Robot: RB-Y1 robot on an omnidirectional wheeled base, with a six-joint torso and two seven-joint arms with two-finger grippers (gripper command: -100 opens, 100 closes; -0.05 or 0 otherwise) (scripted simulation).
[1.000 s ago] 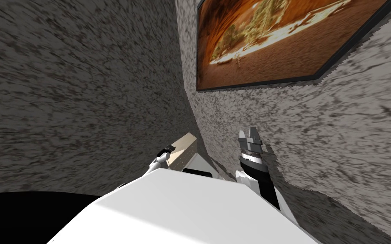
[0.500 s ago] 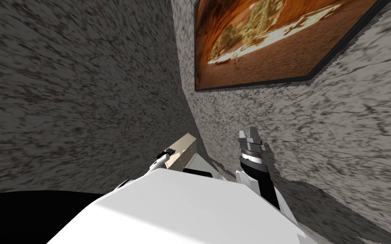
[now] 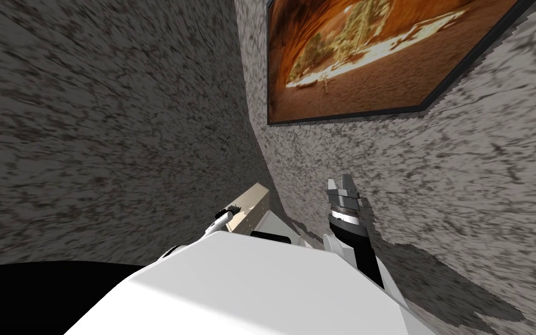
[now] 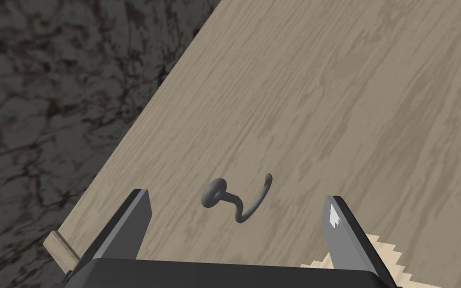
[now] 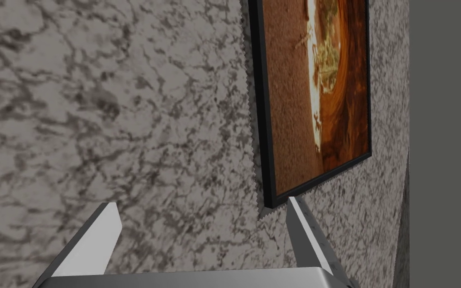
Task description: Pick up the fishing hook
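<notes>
Closing your wide-open, empty left tool (image 4: 235,196) carelessly could skid the thin fishing hook (image 4: 214,194) across the surface (image 4: 324,100).

Dim, flat light; a jagged shadow (image 3: 435,279) darkens the speckled wall (image 3: 464,174).

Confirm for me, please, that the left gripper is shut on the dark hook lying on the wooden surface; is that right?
Not quite: the left gripper is open, not shut. The left wrist view shows the dark hook lying on the wooden surface between its spread fingers, untouched.
</notes>
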